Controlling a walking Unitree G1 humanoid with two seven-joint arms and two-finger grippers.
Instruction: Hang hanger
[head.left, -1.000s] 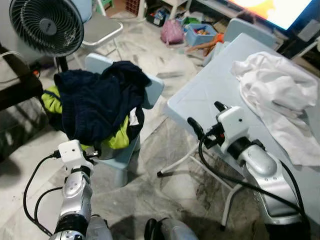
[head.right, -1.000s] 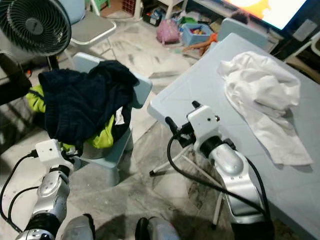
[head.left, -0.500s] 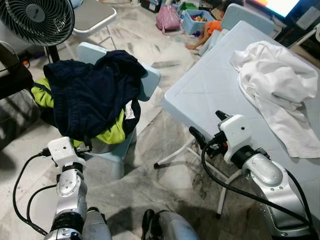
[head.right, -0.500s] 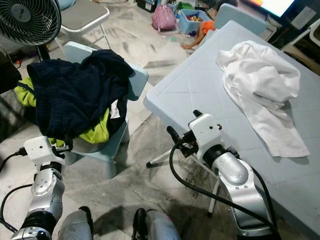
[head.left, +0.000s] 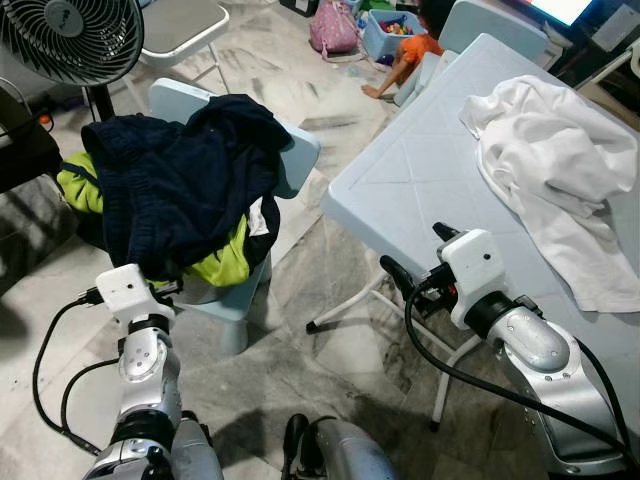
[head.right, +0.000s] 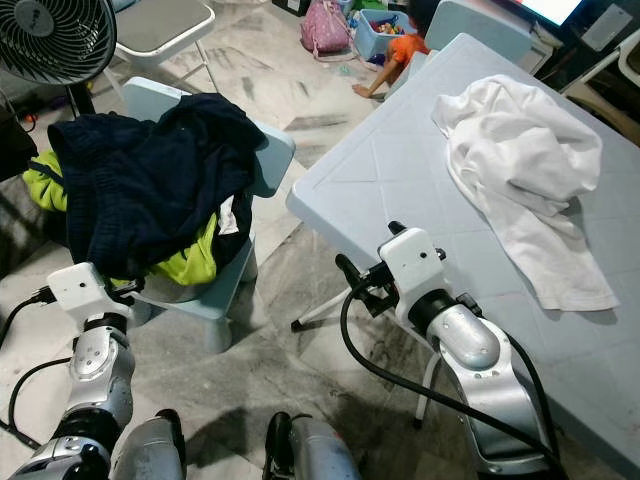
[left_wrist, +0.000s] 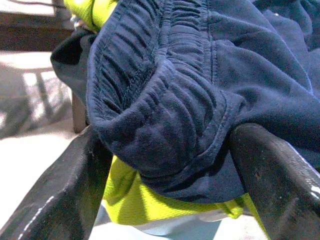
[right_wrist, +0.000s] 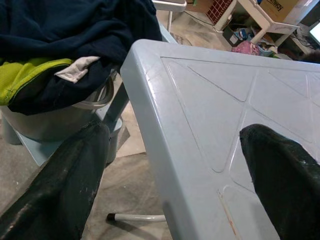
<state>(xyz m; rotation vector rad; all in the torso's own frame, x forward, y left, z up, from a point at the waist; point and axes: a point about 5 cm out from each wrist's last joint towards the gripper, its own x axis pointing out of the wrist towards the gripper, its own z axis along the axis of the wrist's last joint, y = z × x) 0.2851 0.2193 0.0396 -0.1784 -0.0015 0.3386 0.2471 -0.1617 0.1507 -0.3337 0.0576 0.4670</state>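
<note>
Looking down in the head views on a navy garment (head.left: 185, 185) heaped over a pale blue chair (head.left: 300, 165), then spread left hand (left_wrist: 165, 165) fingers flanking its waistband, spread right hand (right_wrist: 170, 165) straddling the desk (right_wrist: 200, 115) corner.

Navy garment (head.left: 185, 190), pale-blue table (head.left: 420, 190)

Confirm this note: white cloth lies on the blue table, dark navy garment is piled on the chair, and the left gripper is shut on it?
Not quite. The left wrist view shows the left gripper open, its fingers spread either side of the navy garment's hem. The white cloth, table and chair are right.
</note>
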